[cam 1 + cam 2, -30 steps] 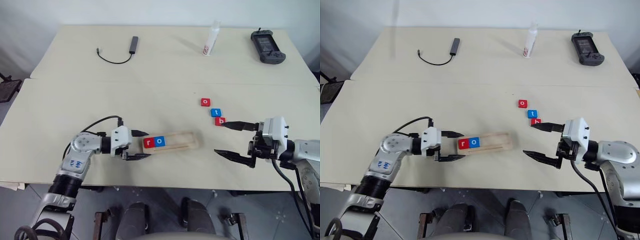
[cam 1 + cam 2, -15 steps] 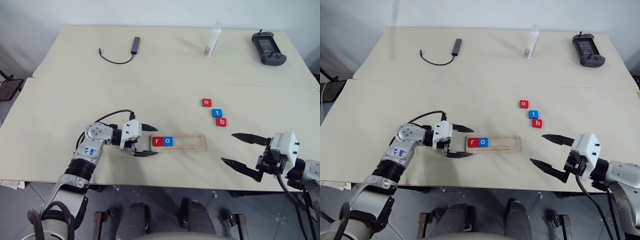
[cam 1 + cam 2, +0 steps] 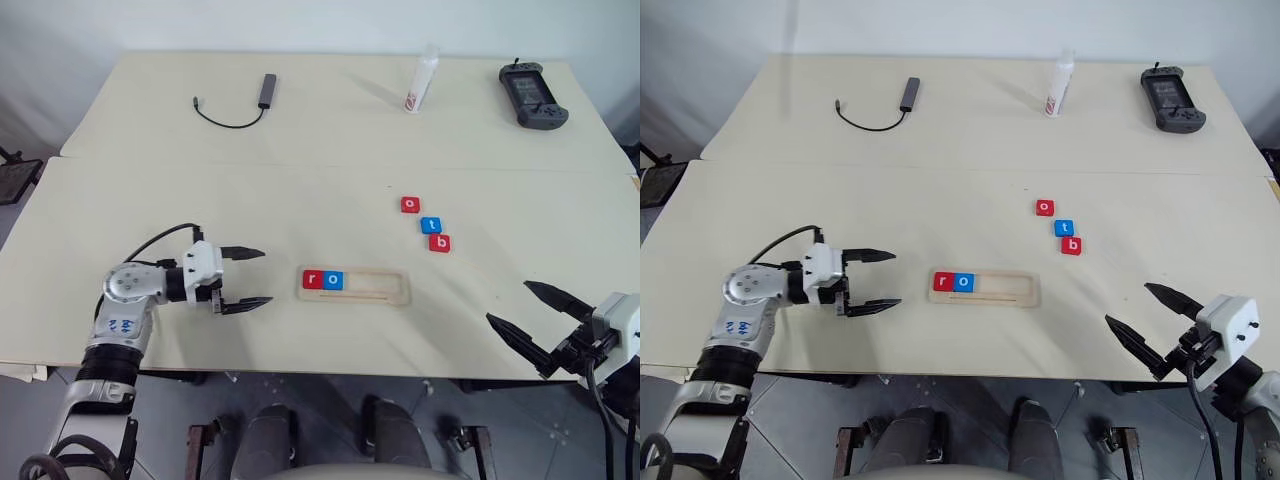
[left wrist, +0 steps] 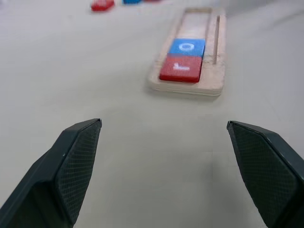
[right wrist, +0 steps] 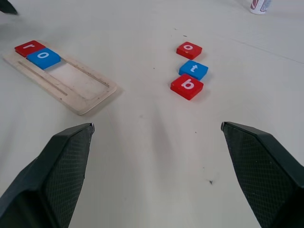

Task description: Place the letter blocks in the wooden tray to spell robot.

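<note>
Wooden tray (image 3: 355, 285) on bench (image 3: 300, 130), red r (image 3: 312, 280) and blue o (image 3: 333, 281) seated at its left end. Remaining o (image 3: 410, 204), t (image 3: 431, 225), b (image 3: 441, 243) lying loose beyond tray's right end. Left pincer (image 3: 248, 277) spread, empty, left of tray; right pincer (image 3: 522, 310) spread, empty, right of tray.

The wooden tray (image 3: 355, 285) is holding a red block (image 3: 313, 280) showing a white "r" and a blue block (image 3: 334, 281) showing "o". Toward the bench's right edge, three loose blocks are showing "o" (image 3: 410, 204), "t" (image 3: 431, 225) and "b" (image 3: 441, 243).
</note>
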Controlling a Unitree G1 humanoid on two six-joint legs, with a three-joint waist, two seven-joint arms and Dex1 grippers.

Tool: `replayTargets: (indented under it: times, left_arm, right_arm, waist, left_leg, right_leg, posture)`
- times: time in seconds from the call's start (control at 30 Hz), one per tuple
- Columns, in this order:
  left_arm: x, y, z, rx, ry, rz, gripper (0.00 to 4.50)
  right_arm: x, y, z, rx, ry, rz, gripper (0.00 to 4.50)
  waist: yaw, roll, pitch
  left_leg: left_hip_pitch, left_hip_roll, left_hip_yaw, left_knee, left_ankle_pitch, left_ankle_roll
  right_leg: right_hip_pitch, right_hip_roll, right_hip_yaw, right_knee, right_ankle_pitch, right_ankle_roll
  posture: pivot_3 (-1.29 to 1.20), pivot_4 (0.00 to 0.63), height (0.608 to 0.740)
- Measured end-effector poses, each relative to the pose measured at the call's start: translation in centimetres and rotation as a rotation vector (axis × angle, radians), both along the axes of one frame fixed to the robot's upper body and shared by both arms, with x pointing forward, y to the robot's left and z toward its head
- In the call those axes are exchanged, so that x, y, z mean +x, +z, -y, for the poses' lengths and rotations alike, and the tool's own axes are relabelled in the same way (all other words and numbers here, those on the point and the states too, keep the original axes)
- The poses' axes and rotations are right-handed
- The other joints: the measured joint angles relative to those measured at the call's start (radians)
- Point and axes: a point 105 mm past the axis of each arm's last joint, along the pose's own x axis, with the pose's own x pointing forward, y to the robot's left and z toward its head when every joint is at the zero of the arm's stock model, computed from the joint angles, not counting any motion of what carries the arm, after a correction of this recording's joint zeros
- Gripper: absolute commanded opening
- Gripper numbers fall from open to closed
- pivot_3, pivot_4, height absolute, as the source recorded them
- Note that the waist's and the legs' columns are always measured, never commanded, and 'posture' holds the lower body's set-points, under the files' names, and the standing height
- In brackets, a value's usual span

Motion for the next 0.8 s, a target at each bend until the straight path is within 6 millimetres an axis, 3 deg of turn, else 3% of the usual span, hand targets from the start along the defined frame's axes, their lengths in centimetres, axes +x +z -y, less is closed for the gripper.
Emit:
replayTargets:
  times: [0.13, 0.27, 0.33, 0.5, 0.67, 0.8]
  left_arm:
    - [-1.4, 0.0, -0.3, -0.052, 0.016, -0.065, 4.48]
    - [-1.6, 1.2, -0.1, -0.091, 0.045, -0.045, 4.48]
    - [-1.6, 1.4, 0.0, -0.102, 0.058, -0.038, 4.48]
    - [-1.3, 2.0, 1.5, -0.181, 0.090, -0.038, 4.48]
    - [-1.0, 2.1, 1.8, -0.216, 0.149, -0.078, 4.48]
    - [-1.2, 2.1, 2.2, -0.229, 0.167, -0.083, 4.48]
  right_arm:
    - [0.0, -0.4, 0.6, 0.024, -0.046, 0.015, 4.50]
    - [1.7, -0.7, 0.7, 0.041, -0.074, 0.018, 4.50]
    - [3.7, 0.2, 0.0, 0.036, -0.039, 0.036, 4.50]
    - [9.7, 4.9, -1.5, -0.082, 0.002, 0.005, 4.50]
    - [13.7, 4.3, -3.6, -0.162, -0.001, -0.200, 4.50]
    - [15.9, 4.9, -5.2, -0.177, 0.004, -0.255, 4.50]
  waist:
    - [0.000, 0.000, 0.000]
    - [-0.002, 0.000, 0.000]
    - [-0.010, 0.000, 0.000]
    - [-0.027, 0.001, 0.000]
    - [-0.022, 0.000, 0.000]
    - [-0.024, 0.000, 0.000]
  left_leg:
    - [0.000, 0.000, 0.000, 0.000, 0.000, 0.000]
    - [0.001, 0.000, 0.000, 0.000, 0.000, -0.001]
    - [0.002, 0.001, 0.000, 0.000, 0.000, -0.001]
    - [-0.001, 0.001, 0.000, 0.000, 0.000, -0.001]
    - [-0.003, 0.001, 0.001, 0.000, 0.000, -0.001]
    - [-0.004, 0.000, 0.002, 0.000, -0.001, -0.001]
  right_leg:
    - [0.000, 0.000, 0.000, 0.000, 0.000, 0.000]
    - [0.000, 0.000, 0.000, 0.000, 0.000, 0.000]
    - [0.000, 0.000, 0.001, 0.001, 0.000, 0.000]
    - [-0.005, 0.000, 0.002, 0.003, 0.000, -0.001]
    - [-0.005, 0.000, -0.001, 0.002, -0.001, -0.002]
    - [-0.005, 0.000, -0.001, 0.001, 0.000, -0.002]
  posture:
    - [0.00, 0.150, 0.740]
    - [0.00, 0.150, 0.740]
    - [0.00, 0.150, 0.740]
    - [0.00, 0.150, 0.740]
    - [0.00, 0.150, 0.740]
    - [0.00, 0.150, 0.740]
